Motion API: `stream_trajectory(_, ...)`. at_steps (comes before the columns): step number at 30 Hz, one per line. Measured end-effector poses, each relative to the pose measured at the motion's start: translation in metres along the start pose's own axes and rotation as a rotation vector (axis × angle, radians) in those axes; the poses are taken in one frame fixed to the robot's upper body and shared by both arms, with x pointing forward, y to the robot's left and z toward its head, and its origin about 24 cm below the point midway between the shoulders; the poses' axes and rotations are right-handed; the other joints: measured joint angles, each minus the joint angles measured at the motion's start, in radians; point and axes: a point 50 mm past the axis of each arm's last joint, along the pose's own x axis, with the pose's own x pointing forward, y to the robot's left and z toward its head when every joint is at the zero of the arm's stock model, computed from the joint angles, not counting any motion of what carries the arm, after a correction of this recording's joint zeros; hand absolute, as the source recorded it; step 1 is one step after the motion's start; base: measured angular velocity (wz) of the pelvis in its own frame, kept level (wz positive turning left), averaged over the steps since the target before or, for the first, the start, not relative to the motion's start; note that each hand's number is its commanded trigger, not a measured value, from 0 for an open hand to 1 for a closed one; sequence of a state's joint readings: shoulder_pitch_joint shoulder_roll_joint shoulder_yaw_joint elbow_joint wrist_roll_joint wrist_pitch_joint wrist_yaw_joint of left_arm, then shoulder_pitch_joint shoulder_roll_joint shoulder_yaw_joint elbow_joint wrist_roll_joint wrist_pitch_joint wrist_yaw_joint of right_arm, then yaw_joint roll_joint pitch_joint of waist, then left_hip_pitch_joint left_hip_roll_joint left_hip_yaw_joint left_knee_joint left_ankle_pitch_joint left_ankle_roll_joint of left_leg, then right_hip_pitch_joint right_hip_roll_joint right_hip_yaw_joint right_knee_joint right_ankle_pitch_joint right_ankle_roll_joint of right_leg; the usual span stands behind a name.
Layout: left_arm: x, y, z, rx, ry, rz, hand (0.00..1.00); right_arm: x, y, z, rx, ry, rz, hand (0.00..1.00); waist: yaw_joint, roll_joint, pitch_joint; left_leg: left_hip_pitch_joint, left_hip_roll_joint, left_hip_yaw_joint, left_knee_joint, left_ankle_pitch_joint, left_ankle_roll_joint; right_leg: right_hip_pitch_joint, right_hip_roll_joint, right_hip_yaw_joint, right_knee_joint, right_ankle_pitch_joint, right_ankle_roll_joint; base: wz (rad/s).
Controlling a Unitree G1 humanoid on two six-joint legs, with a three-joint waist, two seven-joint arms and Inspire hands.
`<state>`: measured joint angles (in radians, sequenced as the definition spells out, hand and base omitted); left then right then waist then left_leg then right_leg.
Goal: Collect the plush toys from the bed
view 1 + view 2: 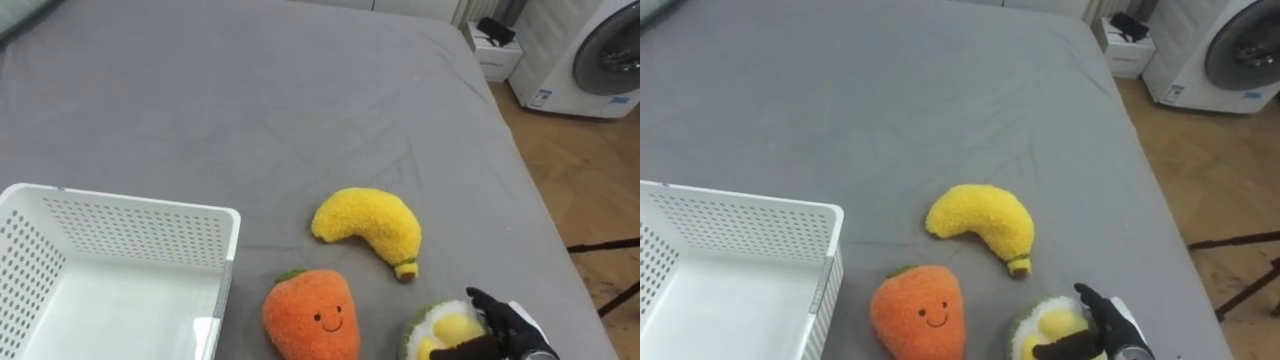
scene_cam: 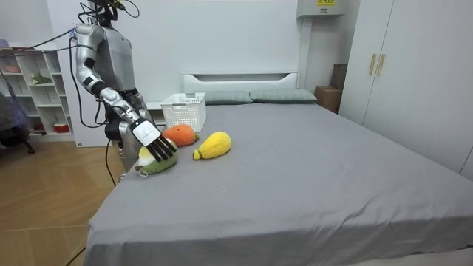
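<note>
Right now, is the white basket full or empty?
Empty where visible: the white basket shows a bare bottom; the plush carrot lies outside it.

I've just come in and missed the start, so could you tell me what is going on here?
The robot stands beside a grey bed with its right hand on a green-and-yellow plush toy near the edge; a grip isn't clear. A plush banana and an orange smiling toy lie close by on the sheet. The white basket beside them shows no toys inside yet.
</note>
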<state>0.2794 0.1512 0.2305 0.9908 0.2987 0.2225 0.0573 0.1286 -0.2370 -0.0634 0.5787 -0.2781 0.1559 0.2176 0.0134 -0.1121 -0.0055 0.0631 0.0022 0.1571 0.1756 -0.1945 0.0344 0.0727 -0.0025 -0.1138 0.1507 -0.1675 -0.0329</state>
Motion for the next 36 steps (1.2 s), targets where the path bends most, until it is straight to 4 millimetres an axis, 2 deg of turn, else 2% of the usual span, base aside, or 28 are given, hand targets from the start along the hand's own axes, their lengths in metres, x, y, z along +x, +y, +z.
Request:
stream_trajectory(9,0.001,0.002,0.002,0.003,0.005,-0.02,0.0,0.002,0.003,-0.011,-0.047,0.077,0.065,0.02,0.02,-0.005,0.001,0.0,0.0,-0.003,0.001,0.0,0.0,0.003,0.0,-0.002,0.0,0.0,0.0,0.0)
stream_trajectory(11,0.001,0.002,0.002,0.003,0.005,-0.022,0.0,0.004,0.003,-0.011,-0.047,0.084,0.071,0.58,0.021,-0.006,0.0011,0.0,0.0,-0.004,0.002,0.0,0.0,0.003,0.0,-0.002,0.0,0.0,0.0,0.0)
stream_trajectory(13,0.001,0.002,0.002,0.003,0.004,-0.022,0.0,0.004,0.003,-0.01,-0.051,0.083,0.072,1.0,0.021,-0.006,0.0012,0.0,0.0,-0.004,0.003,0.0,0.0,0.004,0.0,-0.002,0.0,0.0,0.0,0.0)
stream_trajectory(22,0.001,0.005,0.009,0.004,-0.014,-0.021,0.0,0.004,0.0,-0.014,-0.064,0.106,0.055,1.0,0.022,-0.006,0.0014,-0.002,0.0,-0.009,0.008,-0.001,0.0,0.01,-0.001,-0.014,-0.001,0.0,0.0,0.02)
stream_trajectory(36,0.001,0.006,0.011,0.002,-0.016,-0.018,0.0,0.004,0.006,-0.022,-0.045,0.152,0.111,1.0,0.024,-0.003,0.0012,-0.001,-0.001,-0.012,0.008,-0.002,0.0,0.012,-0.002,-0.016,-0.001,0.0,0.0,0.0)
